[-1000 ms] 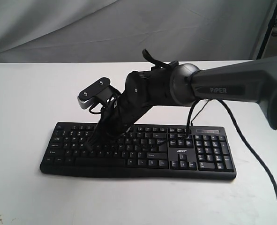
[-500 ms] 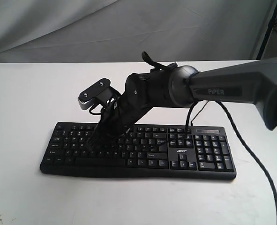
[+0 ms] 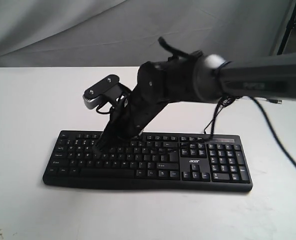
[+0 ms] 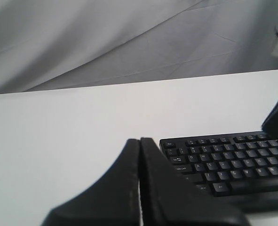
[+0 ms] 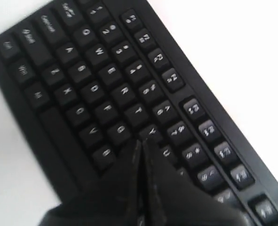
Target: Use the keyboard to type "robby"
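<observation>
The black keyboard (image 3: 158, 165) lies flat on the white table (image 3: 22, 110), with its number pad at the right end. My right arm reaches across it to the left half. The right gripper (image 3: 96, 148) is shut with nothing in it, its tips pointing down at the upper letter rows. In the blurred right wrist view the shut right gripper (image 5: 141, 142) sits just beside the Y key on the keyboard (image 5: 82, 89); I cannot tell whether it touches a key. The left gripper (image 4: 139, 140) is shut and empty, well above the table beside the keyboard's (image 4: 223, 160) Esc corner.
A thin black cable (image 3: 283, 150) runs from the right arm down across the table at the right. The right arm's wrist camera (image 3: 100, 92) sticks out above the keyboard's left half. Grey cloth (image 3: 62, 30) hangs behind the table.
The right arm has risen and its gripper tips have lifted from the lower letter rows toward the upper rows. The keyboard has not moved.
</observation>
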`<state>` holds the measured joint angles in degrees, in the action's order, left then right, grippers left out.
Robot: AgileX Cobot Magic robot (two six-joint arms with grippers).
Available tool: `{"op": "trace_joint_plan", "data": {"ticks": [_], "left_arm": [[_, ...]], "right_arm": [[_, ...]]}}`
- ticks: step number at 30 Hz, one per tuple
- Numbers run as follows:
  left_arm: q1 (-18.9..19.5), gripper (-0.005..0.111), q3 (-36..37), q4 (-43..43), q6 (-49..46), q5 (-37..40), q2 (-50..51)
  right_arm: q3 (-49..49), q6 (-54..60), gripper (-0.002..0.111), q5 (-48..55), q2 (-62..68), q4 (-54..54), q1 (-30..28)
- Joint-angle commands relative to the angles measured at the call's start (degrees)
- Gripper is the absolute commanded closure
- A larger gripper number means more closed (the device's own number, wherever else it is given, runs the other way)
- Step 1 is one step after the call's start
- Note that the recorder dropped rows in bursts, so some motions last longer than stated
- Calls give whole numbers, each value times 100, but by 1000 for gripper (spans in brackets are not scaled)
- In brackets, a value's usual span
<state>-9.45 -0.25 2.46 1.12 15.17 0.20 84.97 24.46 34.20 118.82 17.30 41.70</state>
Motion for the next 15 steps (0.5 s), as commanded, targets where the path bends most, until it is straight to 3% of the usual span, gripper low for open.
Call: {"op": "trace_joint_plan", "data": {"ticks": [1, 7, 10, 12, 15], "left_arm": [[-36, 107, 25, 27, 16, -42, -20], [-36, 107, 25, 27, 16, -42, -20], [-36, 107, 25, 27, 16, -42, -20], [-36, 107, 25, 27, 16, -42, -20], [-36, 107, 25, 27, 16, -42, -20]], "right_arm": [[-921, -276, 108, 310, -1375, -149, -52], [-3077, -1138, 108, -407, -3734, -773, -123], [-4234, -1182, 108, -1575, -4869, -1085, -123], [-4619, -1182, 108, -2133, -5211, -1069, -123], [-4745, -1182, 108, -2146, -5304, -1069, -123]]}}
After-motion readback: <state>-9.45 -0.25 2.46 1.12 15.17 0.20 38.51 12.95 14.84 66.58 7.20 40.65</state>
